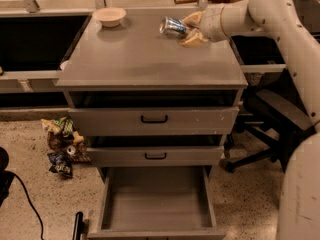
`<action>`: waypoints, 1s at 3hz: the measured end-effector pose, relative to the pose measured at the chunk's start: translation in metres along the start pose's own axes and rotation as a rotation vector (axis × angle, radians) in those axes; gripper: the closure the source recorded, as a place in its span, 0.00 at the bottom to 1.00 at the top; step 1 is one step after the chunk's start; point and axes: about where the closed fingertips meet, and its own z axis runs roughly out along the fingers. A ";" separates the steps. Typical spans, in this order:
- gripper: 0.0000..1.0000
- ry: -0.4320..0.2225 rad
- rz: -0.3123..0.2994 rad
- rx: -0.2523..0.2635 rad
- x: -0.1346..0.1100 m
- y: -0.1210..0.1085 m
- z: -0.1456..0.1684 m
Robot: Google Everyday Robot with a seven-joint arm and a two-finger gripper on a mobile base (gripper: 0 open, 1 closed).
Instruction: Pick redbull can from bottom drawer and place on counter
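Note:
My gripper (189, 29) is over the back right part of the counter (145, 59), shut on the redbull can (172, 26). The silver-and-blue can lies on its side between the tan fingers (192, 38), its end pointing left, a little above the counter top. The white arm reaches in from the upper right. The bottom drawer (157, 200) stands pulled open at the foot of the cabinet, and its grey floor holds nothing.
A pale bowl (109, 16) sits at the counter's back left. The two upper drawers (154, 119) with black handles are slightly ajar. Crumpled snack bags (62, 144) lie on the floor at left. A black office chair (272, 119) stands at right.

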 end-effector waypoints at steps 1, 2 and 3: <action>1.00 0.017 0.137 -0.009 0.025 0.001 0.012; 1.00 0.033 0.221 -0.012 0.045 0.003 0.018; 0.81 0.049 0.281 -0.021 0.061 0.006 0.022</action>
